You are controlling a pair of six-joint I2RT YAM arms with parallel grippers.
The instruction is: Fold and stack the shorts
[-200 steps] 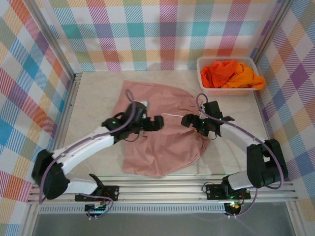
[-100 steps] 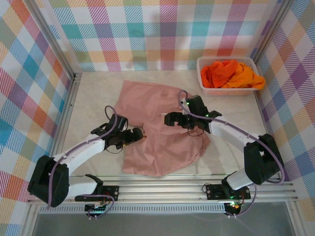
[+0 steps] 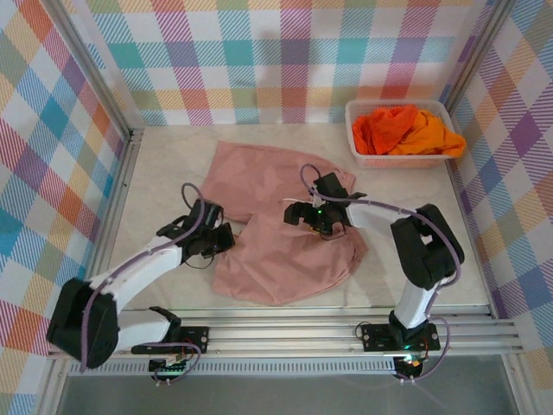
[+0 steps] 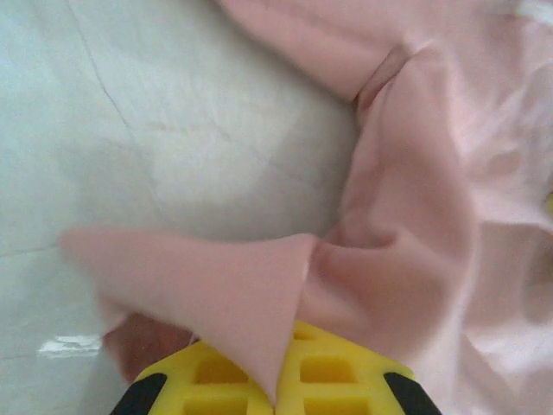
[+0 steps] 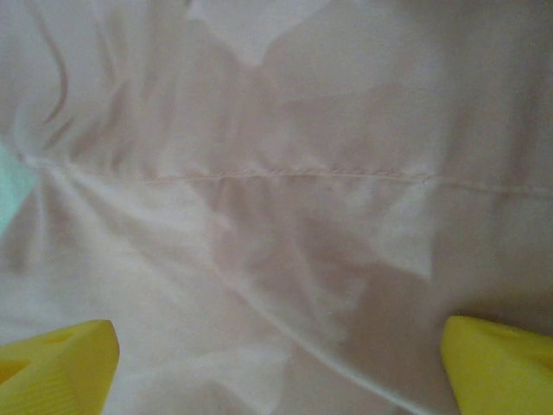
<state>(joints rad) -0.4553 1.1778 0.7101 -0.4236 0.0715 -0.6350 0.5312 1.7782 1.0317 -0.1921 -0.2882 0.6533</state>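
Overhead view of a pale desk w/ plaid walls. The pink shorts are lying rumpled across the desk's centre. One part is reaching toward the far edge and a wider part is spreading toward the near edge.

The left fingers are pinching a flap of pink cloth at the garment's left edge. In the left wrist view the fabric is draping over them and peaking into a soft fold, w/ bare desk just beside it. The right fingers are standing wide apart, gripping nothing, low over the middle of the pink shorts near a stitched seam. Can't tell if they are touching the cloth.

In the far right corner a white basket is holding the orange shorts and the yellow-orange shorts, bunched together and well apart from the pink pair.

Handling, as a judgement: the cloth is looking thin, light and limp, so it is likely sagging and creasing when lifted, and dragging rather than sliding flat. Not fragile or slippery. Best holds are probably hems, corners or the gathered waistband, i.e. doubled fabric. A single-layer pinch mid-panel is risking only a bunched-up tent. A 2nd hold opposite the left pinch would probably keep the fold straight.
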